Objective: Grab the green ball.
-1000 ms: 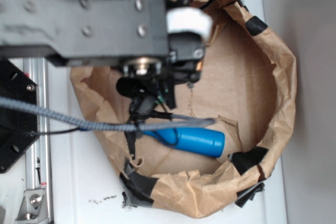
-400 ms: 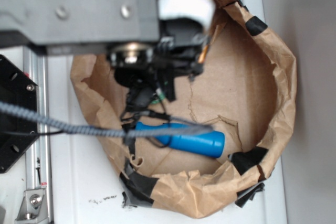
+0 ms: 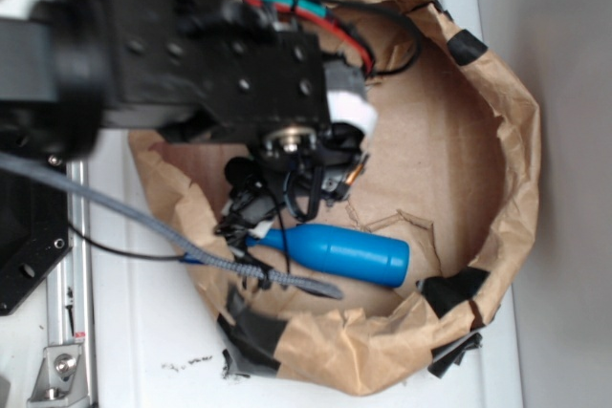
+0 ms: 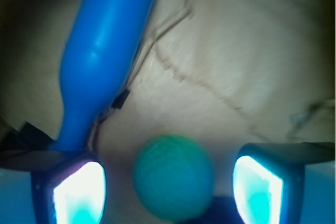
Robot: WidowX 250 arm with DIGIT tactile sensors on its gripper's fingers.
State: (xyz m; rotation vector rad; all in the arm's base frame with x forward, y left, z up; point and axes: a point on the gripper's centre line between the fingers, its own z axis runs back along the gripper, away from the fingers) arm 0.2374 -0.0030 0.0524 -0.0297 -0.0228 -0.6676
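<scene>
In the wrist view the green ball [image 4: 173, 177] lies on the brown paper floor, right between my two fingers, with a gap on each side. My gripper [image 4: 169, 192] is open around it; the left pad [image 4: 79, 192] and right pad [image 4: 258, 190] glow bright. The blue bottle-shaped object [image 4: 102, 56] lies to the upper left, its narrow neck close to my left finger. In the exterior view the arm and gripper [image 3: 287, 188] hang low inside the paper ring and hide the ball; the blue bottle-shaped object [image 3: 335, 253] lies just below them.
A ring of crumpled brown paper [image 3: 507, 169] patched with black tape [image 3: 449, 291] walls in the work area. A grey braided cable [image 3: 143, 222] crosses the left side. A metal rail [image 3: 67, 332] runs along the left edge.
The arm has swung and dropped lower into the paper ring, toward the blue bottle-shaped object. The cable has sagged lower across the left side.
</scene>
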